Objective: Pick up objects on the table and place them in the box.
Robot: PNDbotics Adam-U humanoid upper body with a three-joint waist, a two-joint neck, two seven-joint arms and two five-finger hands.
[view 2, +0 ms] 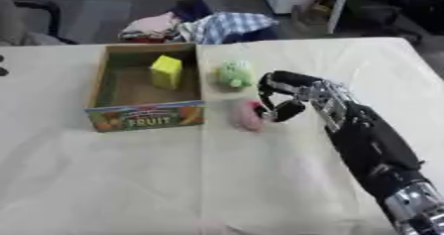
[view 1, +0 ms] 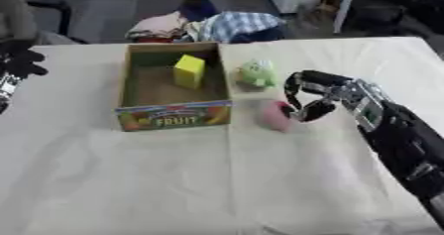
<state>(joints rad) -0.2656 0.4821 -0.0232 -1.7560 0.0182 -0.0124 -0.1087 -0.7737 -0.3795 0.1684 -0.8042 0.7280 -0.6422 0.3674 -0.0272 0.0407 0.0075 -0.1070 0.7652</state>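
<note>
A cardboard box point(view 1: 173, 115) with "FRUIT" on its front stands at the table's middle left, with a yellow block point(view 1: 189, 71) inside it. To the right of the box lies a green soft object point(view 1: 256, 74). Below it, on the table, lies a pink object point(view 1: 277, 115). My right hand point(view 1: 314, 96) reaches in from the right, fingers curled, right beside the pink object; contact is unclear. My left hand point(view 1: 19, 63) shows at the left edge, away from the objects.
The white cloth-covered table point(view 1: 217, 179) has wide bare room in front. Beyond its far edge lies a pile of clothes point(view 1: 217, 27) on the floor, with a chair at the far left.
</note>
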